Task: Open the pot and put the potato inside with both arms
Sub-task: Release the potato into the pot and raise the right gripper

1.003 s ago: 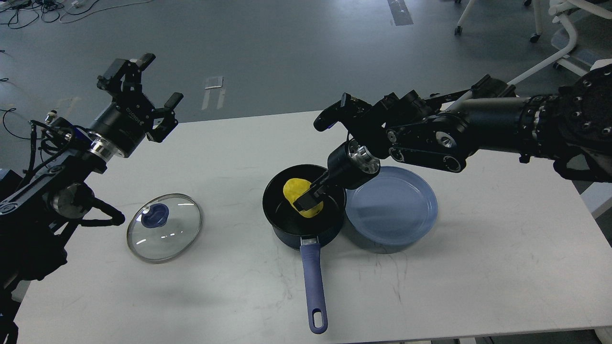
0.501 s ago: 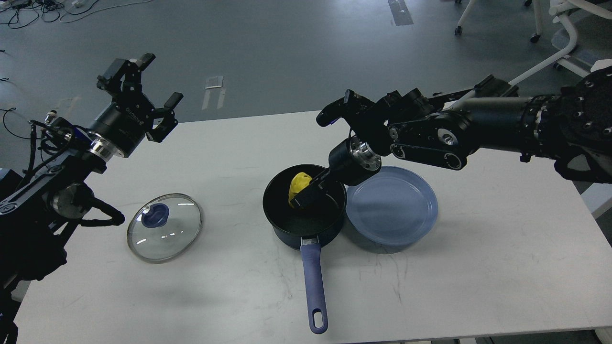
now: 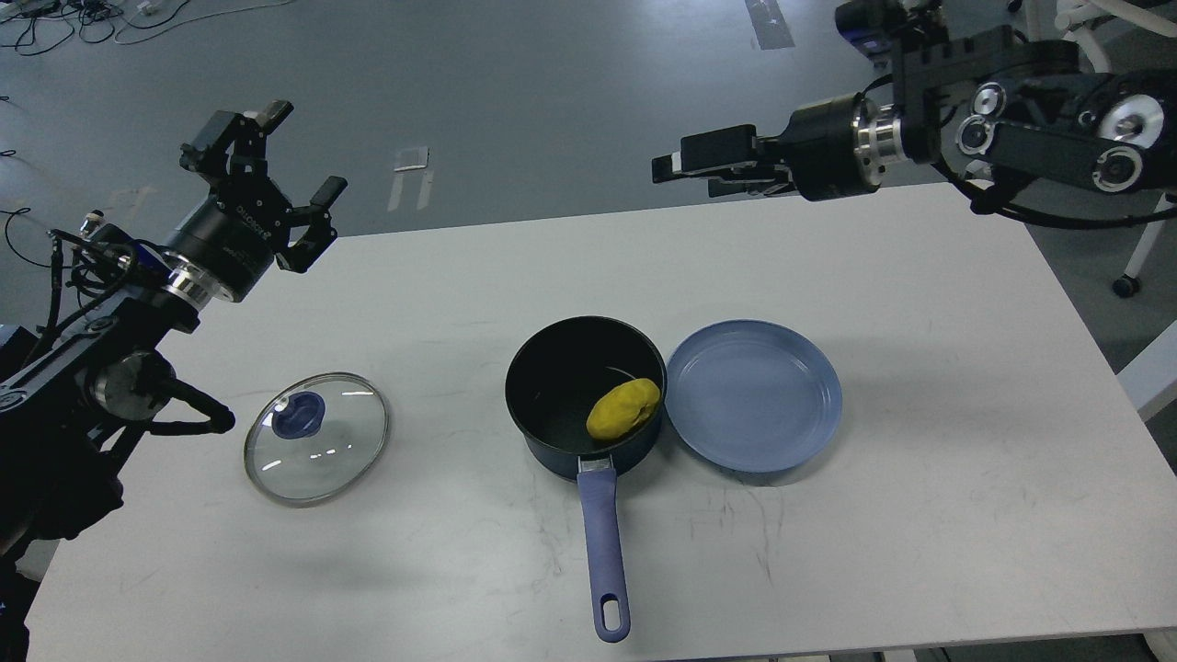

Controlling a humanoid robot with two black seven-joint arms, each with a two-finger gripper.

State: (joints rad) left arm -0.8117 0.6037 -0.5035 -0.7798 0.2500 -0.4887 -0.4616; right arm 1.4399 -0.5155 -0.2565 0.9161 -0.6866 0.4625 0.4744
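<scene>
The dark pot stands uncovered at the table's middle, its purple-blue handle pointing toward me. The yellow potato lies inside it against the right wall. The glass lid with its blue knob lies flat on the table to the pot's left. My left gripper is open and empty, raised above the table's far left corner. My right gripper is raised high beyond the table's far edge, far from the pot, empty, with its fingers wide open.
A flat blue plate touches the pot's right side. The white table ends close below the handle tip. Chair legs and cables sit on the grey floor behind.
My right gripper let go of the potato, rose out of the pot and swung up to the far right. The potato dropped to the pot's right side. The left arm barely moved.
</scene>
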